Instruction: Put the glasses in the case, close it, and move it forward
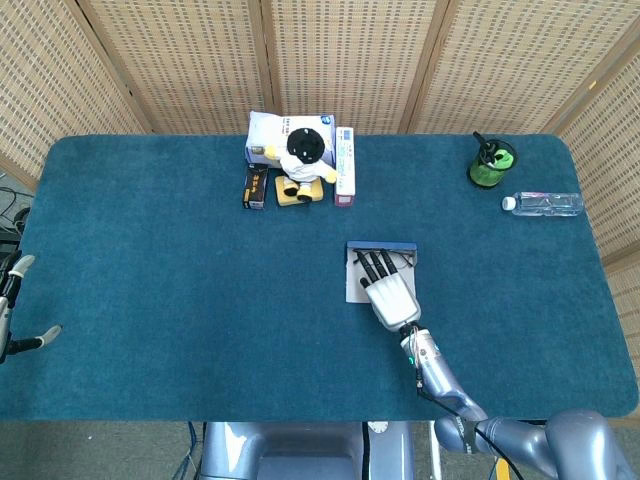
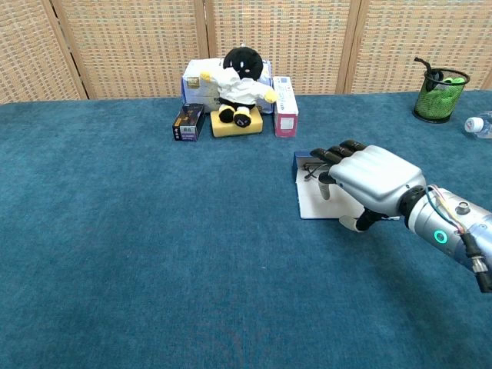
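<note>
While my right hand point(image 2: 373, 181) hovers palm-down over the open case point(image 1: 352, 287) mid-tabletop, fingers point(image 2: 338, 151) spread and holding nothing, the glasses point(image 2: 309, 169) lie inside. They look light and fragile, so I'd pinch the frame, not the lenses.

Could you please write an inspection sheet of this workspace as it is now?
Surface: teal carpet-covered table.
Job's things: open blue-edged glasses case with white lining; dark-framed glasses lying inside it.
Clutter: black-headed plush doll among small boxes; green mesh pen cup; clear plastic bottle.
Hands: right hand over the case, contact unclear; left hand at the table's edge, fingers apart.
Cables: thin wires along right wrist.
Surroundings: woven rattan screens.
</note>
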